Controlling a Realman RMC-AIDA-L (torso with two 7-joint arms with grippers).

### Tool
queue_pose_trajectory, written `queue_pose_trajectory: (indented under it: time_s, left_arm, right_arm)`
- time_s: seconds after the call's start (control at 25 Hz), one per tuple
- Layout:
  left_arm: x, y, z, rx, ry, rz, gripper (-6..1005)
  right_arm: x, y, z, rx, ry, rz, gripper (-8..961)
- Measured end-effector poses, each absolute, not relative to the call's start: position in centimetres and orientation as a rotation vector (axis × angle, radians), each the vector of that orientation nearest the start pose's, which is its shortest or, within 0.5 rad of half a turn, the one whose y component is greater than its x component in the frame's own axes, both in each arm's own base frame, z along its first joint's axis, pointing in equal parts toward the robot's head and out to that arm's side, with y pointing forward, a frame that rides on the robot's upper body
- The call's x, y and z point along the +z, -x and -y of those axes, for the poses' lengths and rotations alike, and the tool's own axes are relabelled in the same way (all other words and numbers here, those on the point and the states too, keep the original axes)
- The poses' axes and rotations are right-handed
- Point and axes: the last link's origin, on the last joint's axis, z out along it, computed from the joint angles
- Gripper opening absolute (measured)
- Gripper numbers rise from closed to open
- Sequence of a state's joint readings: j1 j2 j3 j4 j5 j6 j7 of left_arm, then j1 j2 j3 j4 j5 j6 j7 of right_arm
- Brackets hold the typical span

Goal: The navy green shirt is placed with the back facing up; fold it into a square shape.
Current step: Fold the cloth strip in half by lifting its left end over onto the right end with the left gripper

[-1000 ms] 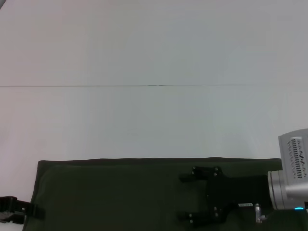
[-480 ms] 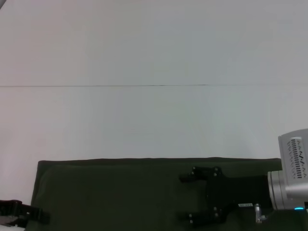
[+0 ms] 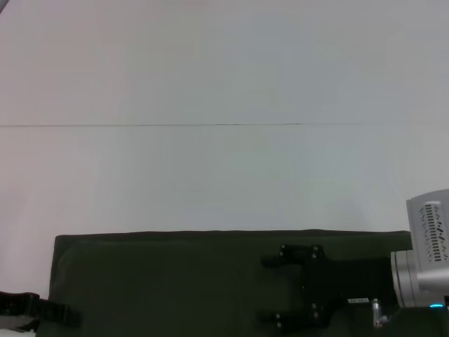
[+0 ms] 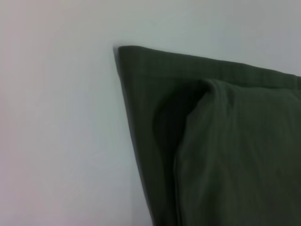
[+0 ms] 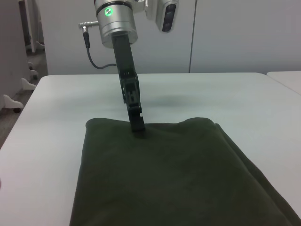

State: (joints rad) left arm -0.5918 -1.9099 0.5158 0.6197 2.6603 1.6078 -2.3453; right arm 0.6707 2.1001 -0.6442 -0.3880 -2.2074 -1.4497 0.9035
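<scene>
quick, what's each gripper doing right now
Left gripper: at the navy green shirt's left edge; open or closed cannot be told.
Right gripper: open over the shirt, holding nothing.

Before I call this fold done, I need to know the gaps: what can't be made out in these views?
- Head view: the navy green shirt is cut off by the bottom edge, so its near side and overall shape are unseen.
- Head view: the left gripper sits at the corner, its body cut off.
- Left wrist view: only one shirt corner shows.
- Right wrist view: the right gripper's own fingers are absent.
</scene>
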Motion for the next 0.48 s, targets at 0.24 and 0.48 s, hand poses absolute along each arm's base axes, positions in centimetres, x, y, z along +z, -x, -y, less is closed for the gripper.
queue_pose_trajectory:
  time_s: [0.24, 0.48]
  left_arm:
    - [5.3, 34.2, -31.5, -0.002, 2.23, 1.974, 784]
    - [5.0, 33.6, -31.8, -0.045, 2.24, 1.984, 783]
  right_arm:
    - [-6.6, -25.3, -32.3, 0.512, 2.935, -0.091, 905]
    - [-6.6, -25.3, -32.3, 0.509, 2.935, -0.092, 905]
